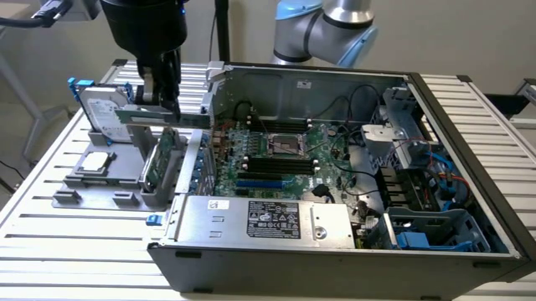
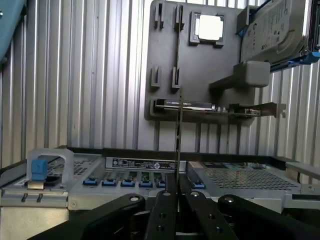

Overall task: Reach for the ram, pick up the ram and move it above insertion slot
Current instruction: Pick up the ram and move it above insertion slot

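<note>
Already the gripper [image 1: 159, 94] clamps the ram [image 1: 163, 116] edge-on above the holder; held so thinly, it could tilt or slip sideways.

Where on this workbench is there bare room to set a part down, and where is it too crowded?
Free: the slatted table in front of the grey holder tray, beside the open computer case, and the strip at the exterior view's far right. Crowded: the tray, with the hard drive, where the claw holds the ram above it, and the case interior.
</note>
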Tool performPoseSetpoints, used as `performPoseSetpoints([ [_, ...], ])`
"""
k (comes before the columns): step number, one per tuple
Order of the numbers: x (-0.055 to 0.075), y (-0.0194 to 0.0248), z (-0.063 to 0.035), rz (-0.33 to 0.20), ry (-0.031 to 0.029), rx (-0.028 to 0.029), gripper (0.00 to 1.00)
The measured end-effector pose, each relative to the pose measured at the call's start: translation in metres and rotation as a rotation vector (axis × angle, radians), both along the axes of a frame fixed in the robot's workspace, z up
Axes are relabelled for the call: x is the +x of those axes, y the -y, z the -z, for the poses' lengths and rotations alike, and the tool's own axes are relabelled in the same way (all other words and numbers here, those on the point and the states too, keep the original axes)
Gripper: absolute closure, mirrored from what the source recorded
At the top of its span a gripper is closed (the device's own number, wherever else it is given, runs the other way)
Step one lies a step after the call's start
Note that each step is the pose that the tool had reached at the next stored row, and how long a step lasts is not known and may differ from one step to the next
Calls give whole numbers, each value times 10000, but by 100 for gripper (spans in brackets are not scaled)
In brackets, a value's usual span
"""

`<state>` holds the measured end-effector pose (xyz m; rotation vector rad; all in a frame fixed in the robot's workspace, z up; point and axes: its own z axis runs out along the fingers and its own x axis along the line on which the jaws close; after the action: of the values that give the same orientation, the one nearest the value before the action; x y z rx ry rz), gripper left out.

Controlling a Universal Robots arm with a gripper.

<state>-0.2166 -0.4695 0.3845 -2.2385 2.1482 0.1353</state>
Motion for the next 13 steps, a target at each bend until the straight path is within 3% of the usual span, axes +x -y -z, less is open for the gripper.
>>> performPoseSetpoints([
  [9, 407, -1, -15, 2, 0, 337, 87],
  [13, 591, -2, -16, 1, 1, 456, 87],
])
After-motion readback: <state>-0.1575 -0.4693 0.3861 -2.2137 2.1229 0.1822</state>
